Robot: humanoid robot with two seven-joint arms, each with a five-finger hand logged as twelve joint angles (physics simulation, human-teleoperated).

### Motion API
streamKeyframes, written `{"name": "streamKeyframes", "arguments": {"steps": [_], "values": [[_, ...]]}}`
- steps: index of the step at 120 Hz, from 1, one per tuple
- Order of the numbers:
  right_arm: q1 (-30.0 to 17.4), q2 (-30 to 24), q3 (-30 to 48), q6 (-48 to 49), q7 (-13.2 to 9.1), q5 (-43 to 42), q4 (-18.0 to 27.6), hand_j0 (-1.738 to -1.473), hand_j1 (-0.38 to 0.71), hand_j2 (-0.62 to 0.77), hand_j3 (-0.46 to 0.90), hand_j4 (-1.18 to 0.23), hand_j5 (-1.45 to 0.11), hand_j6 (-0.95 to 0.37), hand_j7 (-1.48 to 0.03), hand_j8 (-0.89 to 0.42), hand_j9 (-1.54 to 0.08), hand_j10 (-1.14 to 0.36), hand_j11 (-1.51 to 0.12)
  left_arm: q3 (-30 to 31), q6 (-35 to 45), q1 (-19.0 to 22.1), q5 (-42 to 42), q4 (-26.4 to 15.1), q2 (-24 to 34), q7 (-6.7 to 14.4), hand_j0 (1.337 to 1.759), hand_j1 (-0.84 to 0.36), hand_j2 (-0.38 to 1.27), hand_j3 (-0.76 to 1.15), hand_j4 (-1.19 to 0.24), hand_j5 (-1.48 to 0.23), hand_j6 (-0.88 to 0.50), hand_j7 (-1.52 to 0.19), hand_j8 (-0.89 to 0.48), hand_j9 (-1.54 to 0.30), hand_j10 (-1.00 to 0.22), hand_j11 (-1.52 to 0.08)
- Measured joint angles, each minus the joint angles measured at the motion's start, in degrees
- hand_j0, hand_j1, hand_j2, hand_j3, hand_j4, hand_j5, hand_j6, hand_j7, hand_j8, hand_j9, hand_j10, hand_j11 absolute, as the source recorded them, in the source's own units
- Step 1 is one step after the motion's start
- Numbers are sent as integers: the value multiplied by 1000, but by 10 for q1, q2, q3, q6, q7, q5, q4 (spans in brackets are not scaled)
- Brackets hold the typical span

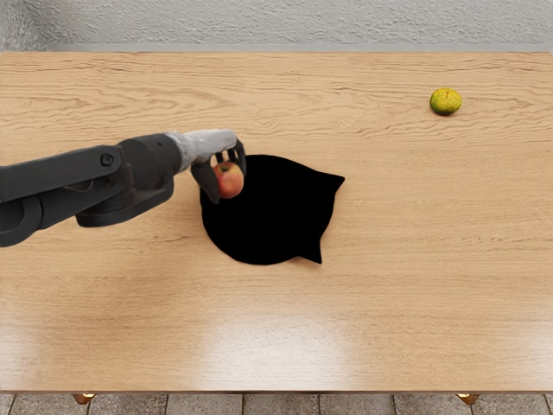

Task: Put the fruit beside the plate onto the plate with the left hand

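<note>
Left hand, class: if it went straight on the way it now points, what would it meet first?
The left hand, holding the apple, points right. The plate lies first in that line, though the hand may pass above it; height is unclear here.

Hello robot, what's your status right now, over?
Left hand shut on apple, at left edge of black plate. Right hand out of view. Yellow-green fruit far off, nothing in the way.
</note>
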Motion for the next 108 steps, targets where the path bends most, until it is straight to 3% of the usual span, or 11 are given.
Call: {"name": "streamKeyframes", "arguments": {"steps": [54,64,67,80,84,108], "values": [[1,0,0,0,0,0,0,-1658,-349,0,0,0,0,0,0,0,0,0,0,14,3,25,14,73,-64,0,1652,-286,303,-4,-581,-882,-433,-886,-532,-894,-661,-896],[1,0,0,0,0,0,0,-1658,-349,0,0,0,0,0,0,0,0,0,0,19,4,25,14,79,-64,0,1593,-274,112,328,-525,-874,-406,-882,-521,-890,-654,-895],[1,0,0,0,0,0,0,-1658,-349,0,0,0,0,0,0,0,0,0,0,20,3,24,14,80,-63,0,1577,-270,95,340,-513,-862,-403,-871,-525,-879,-646,-885],[1,0,0,0,0,0,0,-1658,-349,0,0,0,0,0,0,0,0,0,0,21,2,22,14,82,-63,0,1560,-182,1,222,-427,-663,-359,-671,-434,-677,-503,-683],[1,0,0,0,0,0,0,-1658,-349,0,0,0,0,0,0,0,0,0,0,20,2,21,14,82,-63,0,1569,-131,-15,106,-382,-586,-324,-593,-387,-599,-446,-604],[1,0,0,0,0,0,0,-1658,-349,0,0,0,0,0,0,0,0,0,0,14,1,17,8,80,-60,0,1625,120,4,40,-186,-274,-165,-276,-188,-278,-210,-280]]}}
